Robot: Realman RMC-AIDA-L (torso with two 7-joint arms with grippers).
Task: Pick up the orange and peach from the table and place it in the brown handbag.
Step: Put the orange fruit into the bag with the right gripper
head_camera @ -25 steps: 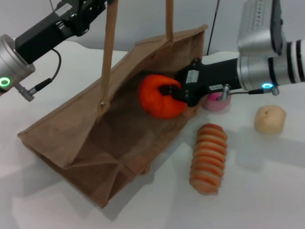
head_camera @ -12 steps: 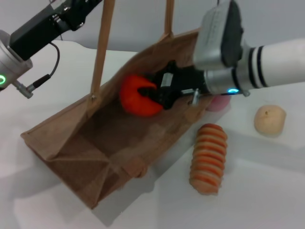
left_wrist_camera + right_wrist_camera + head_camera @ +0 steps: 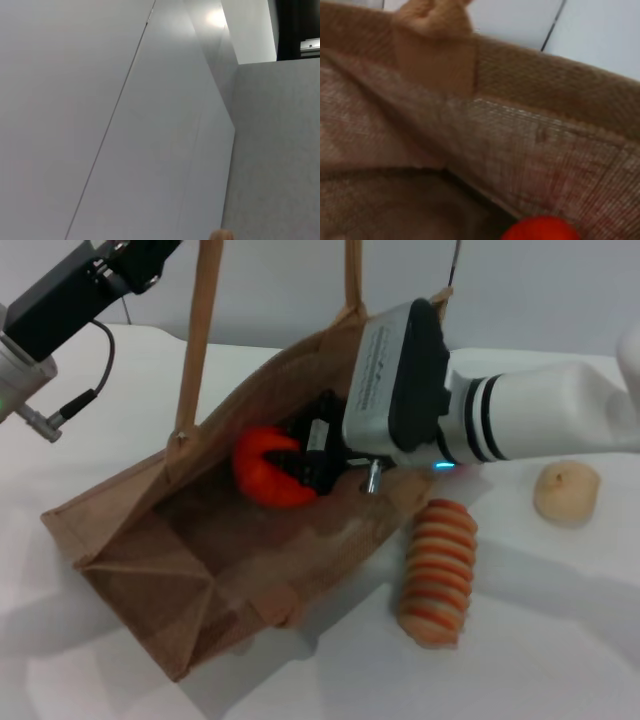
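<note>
Inside the brown handbag, the right gripper pinches the orange just above the bag's lower wall, while beyond, the left gripper, fingers unseen, lifts a handle.

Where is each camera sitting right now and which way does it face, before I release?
Head view: on the head, looking forward and down at the white table; the right gripper holds the orange inside the brown handbag, and the left arm lifts a handle.
Left wrist view: raised high, facing blank wall panels; none of the robot shows.
Right wrist view: inside the bag, facing its woven wall; no fingers show.
Shared: head and right wrist views both show the orange and the handbag.
</note>
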